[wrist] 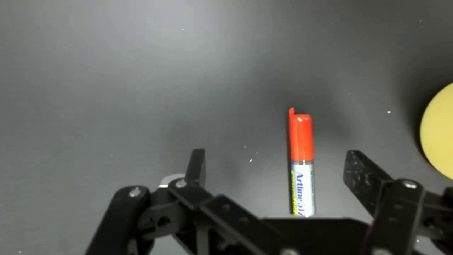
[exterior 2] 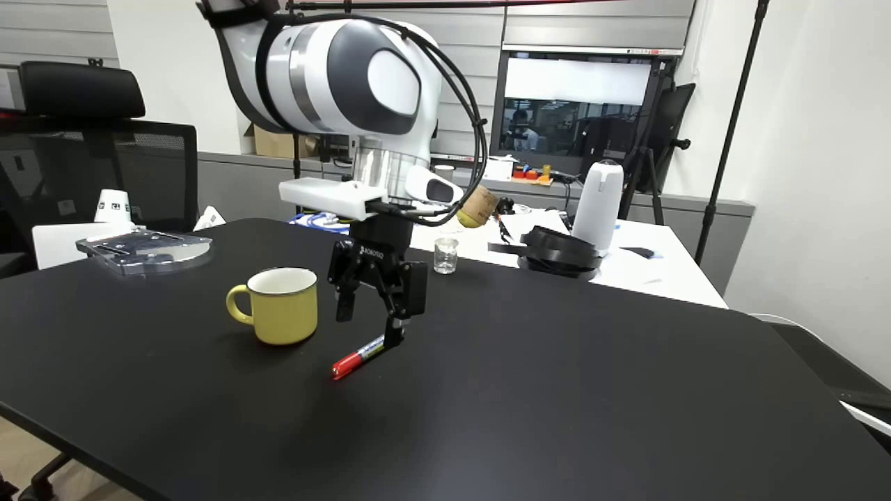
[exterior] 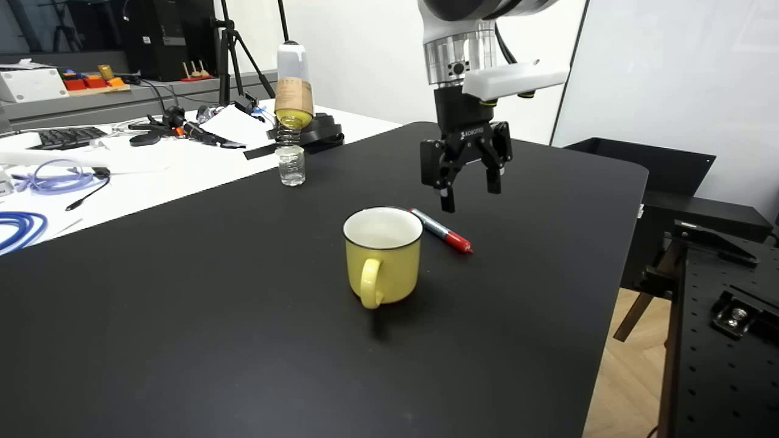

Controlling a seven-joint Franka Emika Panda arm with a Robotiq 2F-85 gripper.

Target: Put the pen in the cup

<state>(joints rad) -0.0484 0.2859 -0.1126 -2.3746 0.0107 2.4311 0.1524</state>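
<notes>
My gripper (wrist: 277,170) hangs above the bench (exterior 2: 592,390), fingers (wrist: 196,166) spread well apart, nothing held between them. Below, flat on the bench, lies the pen (wrist: 302,168); in the wrist view it shows within the gap, off centre, nearer the finger on the side of the yellow cup (wrist: 439,131). Its long axis runs crosswise to the line along which the fingers would close, so I judge no wrist turn is called for: a small shift cupward, then a descent. The red cap (wrist: 302,138) points out ahead of the gripper, while the barrel's tail is hidden beneath it from the wrist camera. I can't tell well from here how high the gripper hangs.

The cup stands upright just beside the pen, not touching it, mouth up and handle (exterior: 370,285) on the side away from it. One finger must come down in the strip between the two, and that, to my mind, is where a knock could happen if I overshoot.

Room to manoeuvre looks widest on the pen's other side; in an exterior view the bench's edge there lies well apart from it. Farther off, a clear bottle (exterior: 291,159) stands near the bench's far edge, with a white desk (exterior: 182,164) beyond; I expect neither to matter for the short carry from pen to cup.
</notes>
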